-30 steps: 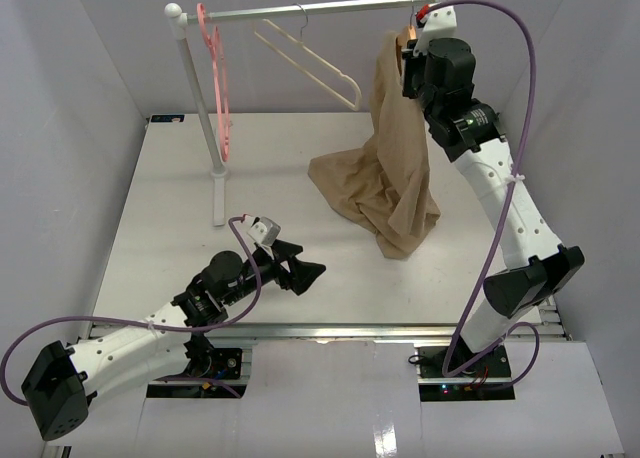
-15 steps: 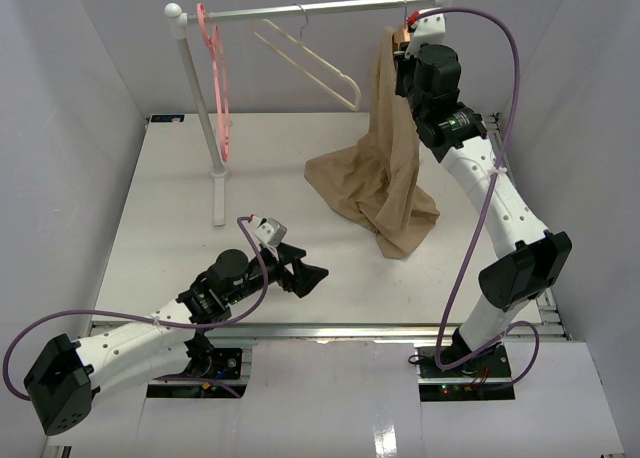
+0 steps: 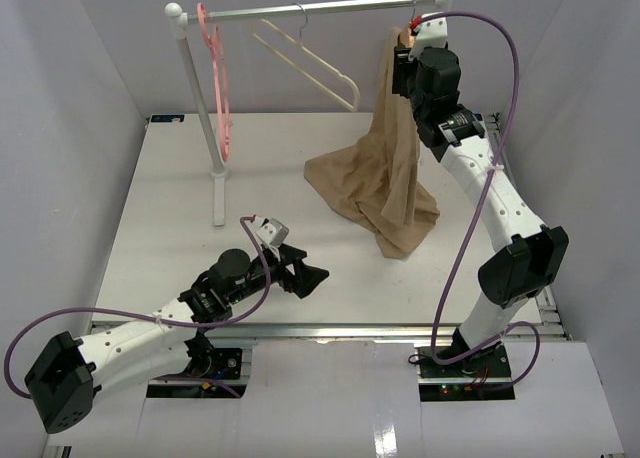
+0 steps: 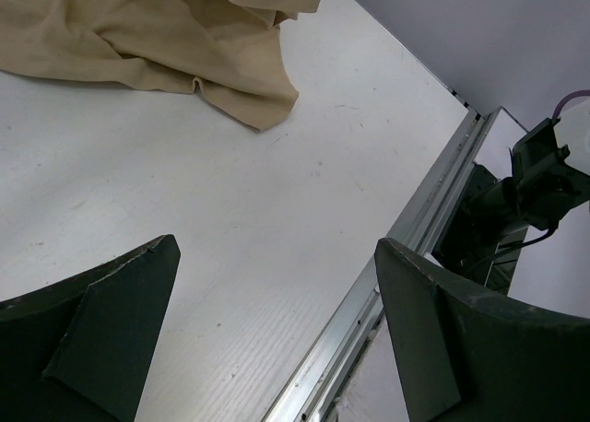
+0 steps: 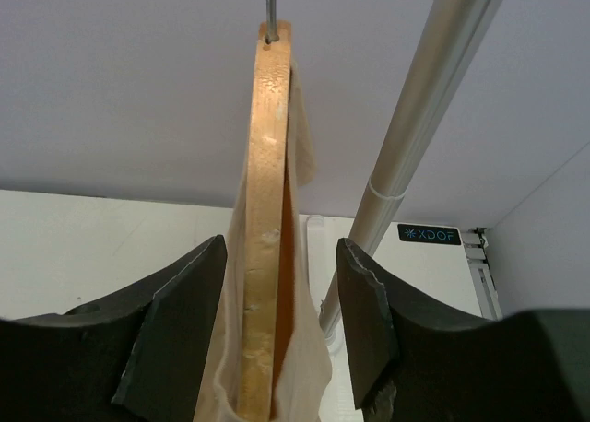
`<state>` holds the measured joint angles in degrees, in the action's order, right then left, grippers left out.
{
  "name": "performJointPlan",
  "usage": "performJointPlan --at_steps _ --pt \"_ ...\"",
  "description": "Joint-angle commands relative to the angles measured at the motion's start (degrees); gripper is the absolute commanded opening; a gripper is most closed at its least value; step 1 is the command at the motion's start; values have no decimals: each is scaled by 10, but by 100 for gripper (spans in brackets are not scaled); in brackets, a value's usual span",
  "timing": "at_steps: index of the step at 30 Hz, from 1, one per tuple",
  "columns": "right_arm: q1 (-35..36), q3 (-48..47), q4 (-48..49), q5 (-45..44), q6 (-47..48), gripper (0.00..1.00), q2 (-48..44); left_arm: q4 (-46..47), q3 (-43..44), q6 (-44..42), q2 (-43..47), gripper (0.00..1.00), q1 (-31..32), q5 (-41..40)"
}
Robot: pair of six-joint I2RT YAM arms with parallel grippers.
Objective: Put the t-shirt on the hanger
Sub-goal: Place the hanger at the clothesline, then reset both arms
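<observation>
Soft, light, limp cloth in the t-shirt (image 3: 385, 183): hung in a long fold from the hanger (image 5: 263, 210) under the right end of the rail (image 3: 320, 11), lower part pooled in a heap on the bench (image 3: 180, 178) below and just forward of that end. Cloth against both faces of the wood, yet gathered narrow rather than spread along the shoulders, by the look of it. Likely to stretch, sag and slide off smooth wood if tugged by the pooled end, so best pinched at a doubled edge near the collar or a shoulder seam, close up under the rail, never by a single loose layer. Stiff and light, that hanger, but free to swing on its thin hook; worth steadying by a wooden shoulder. Right claw (image 5: 281, 249) up at the rail's right end, moderately parted, one finger each side of wood and cloth, with a gap showing on one side, so apparently not clamped. Left claw (image 4: 277, 245) spread wide and empty, low over the bench well forward of the rail, apart from the cloth.
</observation>
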<state>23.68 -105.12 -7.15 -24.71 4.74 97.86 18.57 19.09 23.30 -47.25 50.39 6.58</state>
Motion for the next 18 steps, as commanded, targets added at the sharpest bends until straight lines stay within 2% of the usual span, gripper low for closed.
performJointPlan --at_steps 1,3,4,6,9,11,15,18 --pt "-2 -17 -20 -3 -14 76 -60 6 13 -11 -7 98 2 -14" --pt "-1 -7 -67 12 -47 94 -96 7 13 -12 -7 98 2 -15" --pt "1 3 -92 16 -71 96 -113 7 13 -13 -7 98 2 -16" --pt "11 34 -126 18 -111 90 -143 7 13 -13 -7 98 2 -18" --pt "53 121 -181 -27 -144 90 -200 4 11 -16 -6 98 2 -35" --pt "61 168 -211 -19 -182 90 -253 -3 13 -22 -4 98 2 -50" --pt "80 351 -139 84 -203 90 -387 -1 8 -29 7 98 2 -57" --pt "107 484 -82 118 -216 90 -472 2 5 -28 9 98 2 -57"
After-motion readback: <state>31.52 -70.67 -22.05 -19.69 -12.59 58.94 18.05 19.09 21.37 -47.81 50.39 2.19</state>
